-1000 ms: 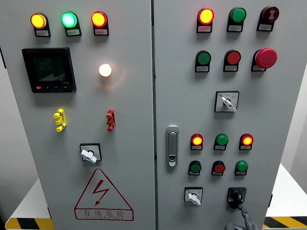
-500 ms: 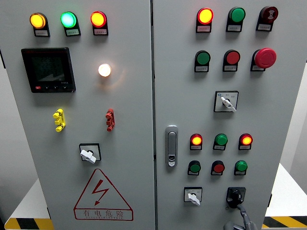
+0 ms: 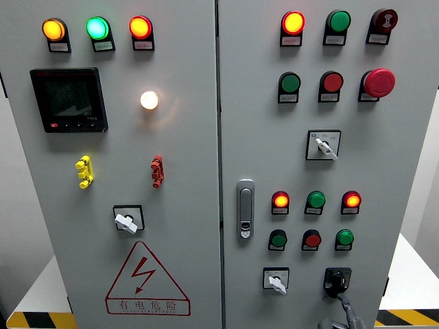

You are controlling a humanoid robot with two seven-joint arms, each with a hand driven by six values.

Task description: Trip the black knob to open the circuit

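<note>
Almost unchanged from half a second ago: same panel, same lamps lit, hand a touch lower at the bottom edge. Filling nearly the whole frame, a grey painted metal cabinet (image 3: 185,137), flat and matte, split by a dark vertical seam just right of centre. On the left door, upper left, a black square meter (image 3: 68,100) with a dark glossy screen; below it, lower left, a red-outlined triangular warning sign (image 3: 145,279) with a lightning bolt. Centre, beside the seam, an oblong chrome door latch (image 3: 246,209). Upper right, a red domed mushroom button (image 3: 379,82), smooth and shiny. Across the top, round glossy pilot lamps on black bezels, amber, green and red. Mid-left, a glowing white lamp (image 3: 149,100), round and bright. Lower right of the frame, the black knob (image 3: 337,280) on a black square plate, rounded body with a lever pointing down and left. Directly beneath it, at the bottom edge right of centre, the right hand (image 3: 341,317), grey metallic fingers, one raised with its tip at the knob's underside; cannot tell how far open, nor whether anything is gripped.
</note>
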